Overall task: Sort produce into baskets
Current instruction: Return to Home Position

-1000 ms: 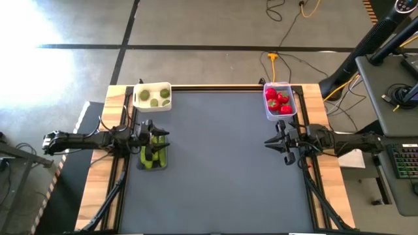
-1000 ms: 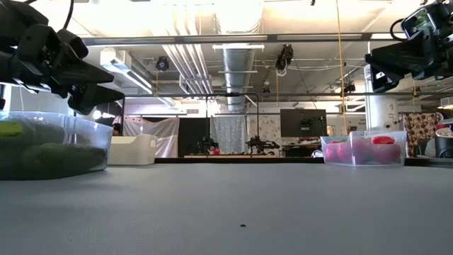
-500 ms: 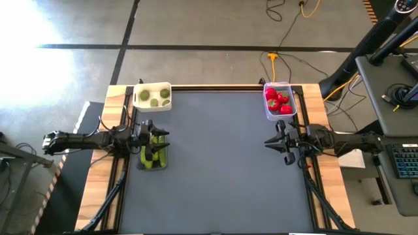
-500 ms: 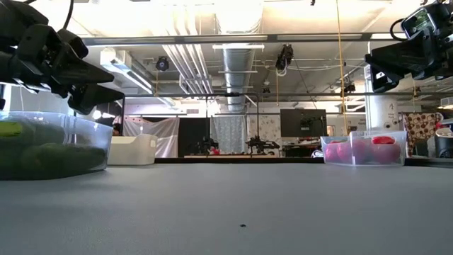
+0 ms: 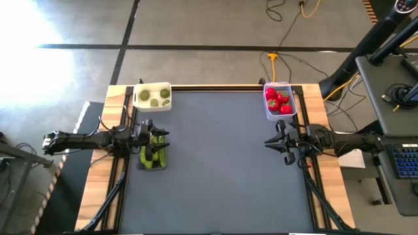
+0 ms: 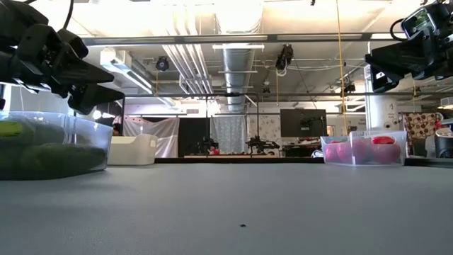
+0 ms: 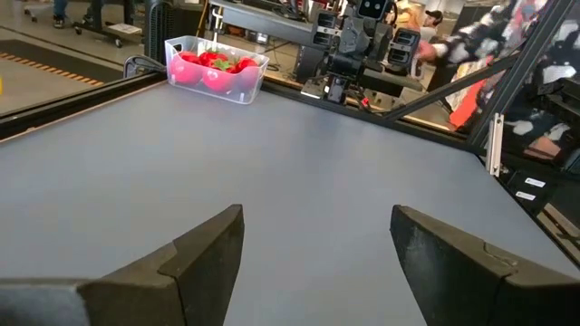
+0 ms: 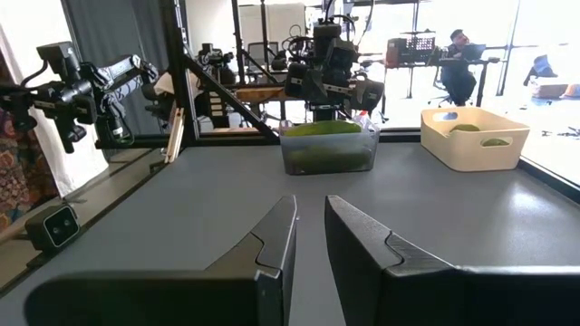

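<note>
Both arms hover still above the grey mat, touching nothing. My left gripper [image 5: 162,140] [image 7: 317,226] is open at the left edge, above a clear tub [image 5: 153,155] [image 6: 49,149] of long green pods [image 8: 328,149]. My right gripper [image 5: 271,141] [image 8: 310,217] is shut at the right edge, nothing between its fingers. A white tub [image 5: 152,96] [image 8: 473,136] at the far left holds yellow-green balls. A clear tub [image 5: 279,102] [image 7: 216,68] at the far right holds round red pieces with green tops.
The grey mat [image 5: 222,170] lies bare between the two arms. Wooden table edges and black frame rails [image 5: 121,189] run along both sides. In the wrist views, a workshop with people and equipment lies beyond the table.
</note>
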`<state>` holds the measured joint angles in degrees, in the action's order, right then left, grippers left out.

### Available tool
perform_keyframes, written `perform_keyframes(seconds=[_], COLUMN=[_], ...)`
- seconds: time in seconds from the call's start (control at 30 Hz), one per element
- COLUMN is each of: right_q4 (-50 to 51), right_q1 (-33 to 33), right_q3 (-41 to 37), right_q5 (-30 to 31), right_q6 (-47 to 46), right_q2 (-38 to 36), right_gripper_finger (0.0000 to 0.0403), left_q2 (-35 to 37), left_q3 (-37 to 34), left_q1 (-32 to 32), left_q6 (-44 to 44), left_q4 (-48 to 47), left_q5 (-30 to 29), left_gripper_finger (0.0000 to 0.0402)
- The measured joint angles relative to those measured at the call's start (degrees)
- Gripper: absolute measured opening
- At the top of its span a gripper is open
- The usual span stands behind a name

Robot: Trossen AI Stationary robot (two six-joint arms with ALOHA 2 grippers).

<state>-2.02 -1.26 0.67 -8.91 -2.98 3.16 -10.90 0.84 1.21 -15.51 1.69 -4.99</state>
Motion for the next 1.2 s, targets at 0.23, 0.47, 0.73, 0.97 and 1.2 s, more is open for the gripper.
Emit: perform_keyframes(seconds=[0.23, 0.47, 0.73, 0.97, 1.2], right_q4=[0.0, 0.0, 0.0, 0.0, 0.0], right_q1=[0.0, 0.0, 0.0, 1.3, 1.3], right_q3=[0.0, 0.0, 0.0, 0.0, 0.0], right_q5=[0.0, 0.0, 0.0, -0.1, -0.1], right_q6=[0.0, 0.0, 0.0, 0.0, 0.0], right_q2=[0.0, 0.0, 0.0, 0.0, 0.0], right_gripper_finger=[0.0054, 0.0054, 0.0054, 0.0054, 0.0054], left_q2=[0.0, 0.0, 0.0, 0.0, 0.0], left_q3=[0.0, 0.0, 0.0, 0.0, 0.0], left_q1=[0.0, 0.0, 0.0, 0.0, 0.0], left_q6=[0.0, 0.0, 0.0, 0.0, 0.0], left_q4=[0.0, 0.0, 0.0, 0.0, 0.0], left_q5=[0.0, 0.0, 0.0, 0.0, 0.0], left_gripper_finger=[0.0262, 0.0262, 0.0262, 0.0262, 0.0262])
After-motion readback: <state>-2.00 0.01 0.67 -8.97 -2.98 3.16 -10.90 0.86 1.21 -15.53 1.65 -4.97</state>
